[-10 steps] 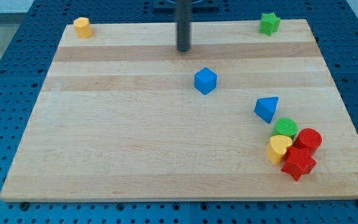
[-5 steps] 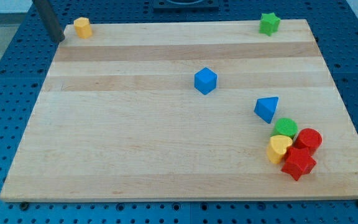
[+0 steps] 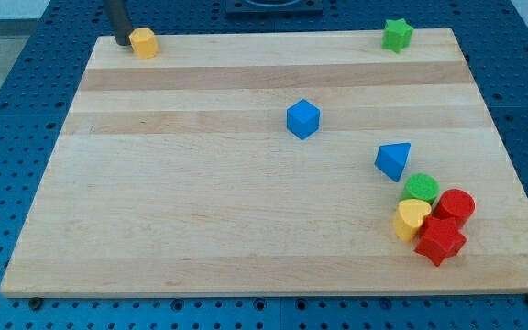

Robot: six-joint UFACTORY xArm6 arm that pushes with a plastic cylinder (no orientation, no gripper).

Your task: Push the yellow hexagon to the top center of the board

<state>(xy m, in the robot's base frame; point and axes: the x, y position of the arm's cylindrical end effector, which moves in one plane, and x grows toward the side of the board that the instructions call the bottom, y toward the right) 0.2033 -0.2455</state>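
Yellow hexagon sits at the top left of the wooden bench, on its far edge. My tip is just beside it on the view's left, touching or nearly so; contact cannot be confirmed. The end effector is a plain dark rod with nothing to open or close, and it holds nothing. The rod's upper part is cut off by the view's top.

No writing, brand or label readable anywhere.

Blue cube near the bench centre, well apart from the hexagon. Green star at the top right. Blue triangular block right of centre. Lower right cluster, packed close: green cylinder, red cylinder, yellow heart-like block, red star. Their touching edges are hard to separate.
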